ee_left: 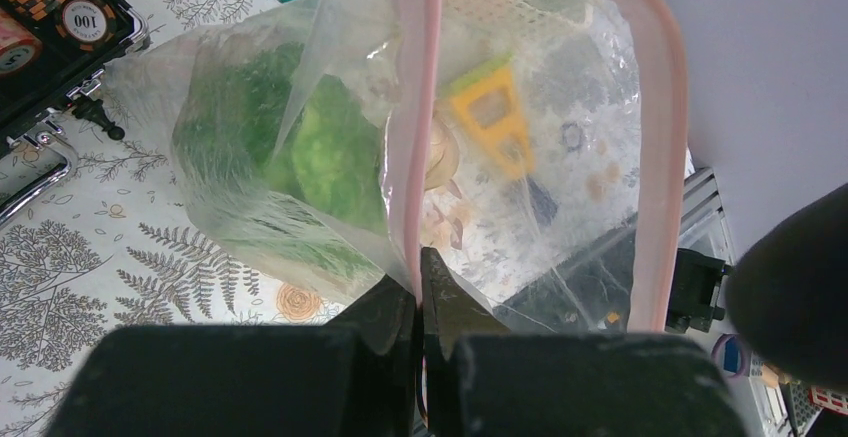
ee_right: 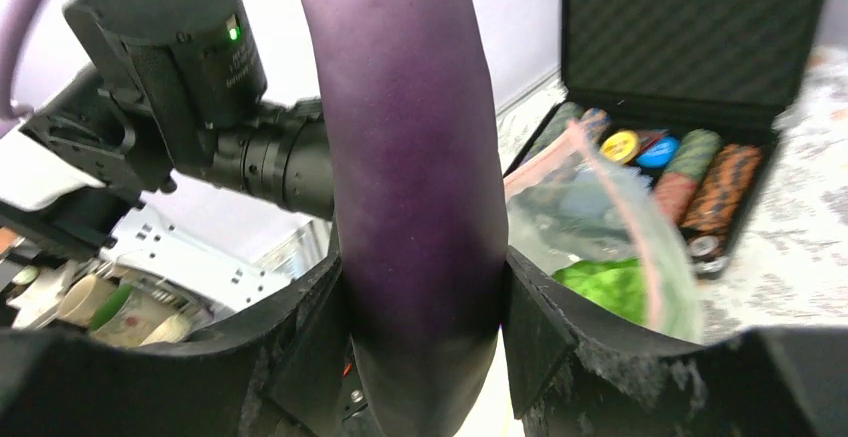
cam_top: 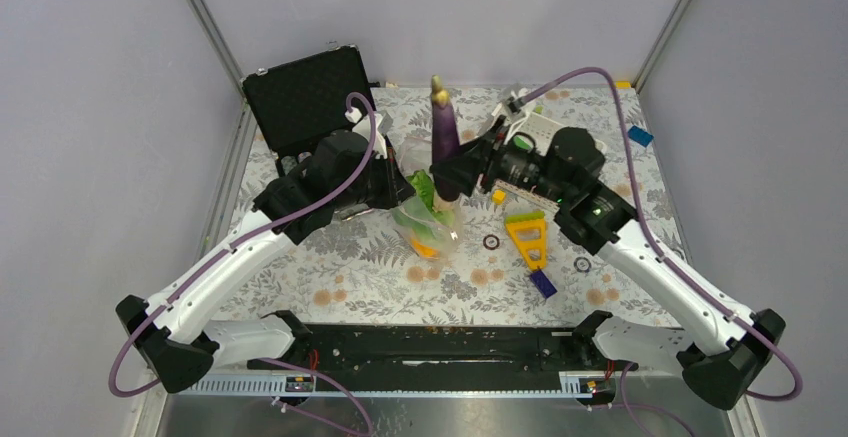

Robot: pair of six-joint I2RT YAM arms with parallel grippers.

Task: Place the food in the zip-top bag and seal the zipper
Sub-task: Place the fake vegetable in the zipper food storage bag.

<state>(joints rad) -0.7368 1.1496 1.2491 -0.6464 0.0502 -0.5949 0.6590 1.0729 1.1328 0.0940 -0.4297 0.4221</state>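
The clear zip-top bag (cam_top: 425, 212) hangs in the middle of the table, held up by its mouth. Green lettuce (cam_top: 424, 193) and an orange piece (cam_top: 424, 249) lie inside; the lettuce also shows in the left wrist view (ee_left: 320, 157). My left gripper (ee_left: 418, 275) is shut on the pink zipper strip (ee_left: 412, 107) at one side of the mouth. My right gripper (ee_right: 420, 287) is shut on a long purple eggplant (ee_right: 410, 157), held upright (cam_top: 443, 132) just above and right of the bag's open mouth (ee_right: 610, 227).
An open black case of poker chips (cam_top: 305, 92) stands at the back left. A yellow block (cam_top: 527, 237), a blue block (cam_top: 541, 282) and small dark rings (cam_top: 491, 242) lie right of the bag. A white basket (cam_top: 540, 127) sits behind the right arm.
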